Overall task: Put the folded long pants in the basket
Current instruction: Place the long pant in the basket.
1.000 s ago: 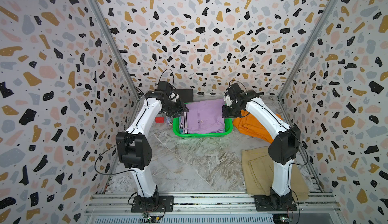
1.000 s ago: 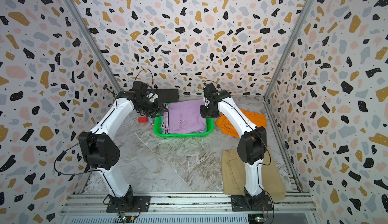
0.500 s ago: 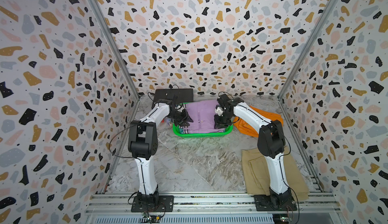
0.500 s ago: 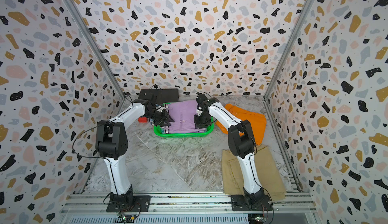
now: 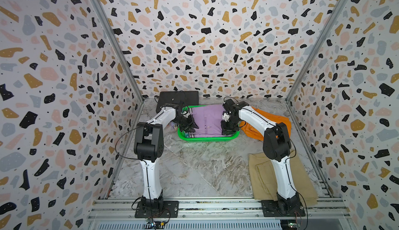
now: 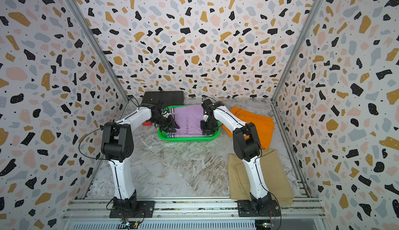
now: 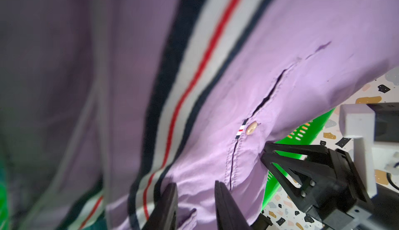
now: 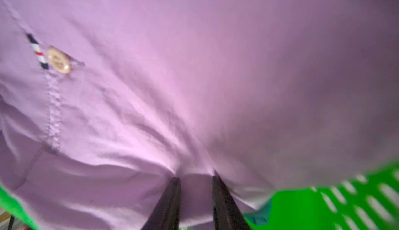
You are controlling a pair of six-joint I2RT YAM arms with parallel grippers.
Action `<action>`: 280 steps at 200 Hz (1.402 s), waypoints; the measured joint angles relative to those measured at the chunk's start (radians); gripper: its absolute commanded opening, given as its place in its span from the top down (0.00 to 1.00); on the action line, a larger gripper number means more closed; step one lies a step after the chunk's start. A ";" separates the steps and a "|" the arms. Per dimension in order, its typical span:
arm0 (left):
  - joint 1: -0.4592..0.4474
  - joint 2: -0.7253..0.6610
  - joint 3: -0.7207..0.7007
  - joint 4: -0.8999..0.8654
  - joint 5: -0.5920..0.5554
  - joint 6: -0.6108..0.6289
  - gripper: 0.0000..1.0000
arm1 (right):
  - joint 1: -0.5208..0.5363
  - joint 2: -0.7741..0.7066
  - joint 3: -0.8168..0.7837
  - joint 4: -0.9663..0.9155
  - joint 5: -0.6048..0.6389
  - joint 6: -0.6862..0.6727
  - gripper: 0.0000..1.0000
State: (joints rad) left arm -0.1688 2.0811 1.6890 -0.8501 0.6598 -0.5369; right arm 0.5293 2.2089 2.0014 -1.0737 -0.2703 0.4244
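Two arms (image 5: 164,115): reaching forward, wrists tipped down into green basket (image 5: 207,139).
Left hand (image 7: 194,184): part-closed, pinching lilac pants (image 5: 207,121) beside stripe (image 7: 194,78).
Right hand (image 8: 196,176): part-closed, pinching same pants.

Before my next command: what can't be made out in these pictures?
Grip of left gripper and right gripper: tips pressed into the lilac pants, wrist views don't settle it.
Anything lower in the basket: covered by those pants.
The small red thing, a top view: half behind the left arm, too small.
The khaki pants: right arm crosses them, both top views.
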 measured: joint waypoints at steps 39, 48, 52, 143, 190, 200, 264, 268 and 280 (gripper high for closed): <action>0.000 -0.031 0.267 -0.028 -0.050 0.002 0.62 | -0.002 -0.108 0.182 0.004 0.120 -0.031 0.63; 0.000 -0.031 0.314 -0.024 -0.052 0.003 0.62 | -0.005 -0.123 0.220 0.018 0.139 -0.038 0.66; 0.000 -0.029 0.333 -0.021 -0.053 0.003 0.62 | -0.006 -0.127 0.233 0.026 0.146 -0.040 0.67; 0.000 0.321 0.488 -0.002 -0.067 -0.021 0.59 | -0.058 0.319 0.408 0.089 0.195 -0.074 0.75; 0.009 0.360 0.504 0.002 -0.051 -0.026 0.57 | -0.057 0.316 0.410 0.055 0.180 -0.083 0.70; 0.010 0.360 0.509 -0.004 -0.050 -0.025 0.56 | -0.058 0.316 0.409 0.055 0.172 -0.082 0.66; 0.023 0.146 0.452 -0.055 -0.082 -0.014 0.23 | -0.062 0.121 0.320 0.056 0.149 -0.062 0.47; 0.024 0.106 0.433 -0.054 -0.084 -0.012 0.20 | -0.063 0.089 0.303 0.058 0.150 -0.061 0.46; 0.026 -0.036 0.351 -0.045 -0.094 -0.008 0.12 | -0.063 -0.023 0.228 0.075 0.151 -0.054 0.42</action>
State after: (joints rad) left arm -0.1432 2.0449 2.0399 -0.8951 0.5659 -0.5446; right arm 0.4667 2.1860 2.2292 -0.9989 -0.1188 0.3702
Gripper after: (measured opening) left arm 0.815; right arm 0.545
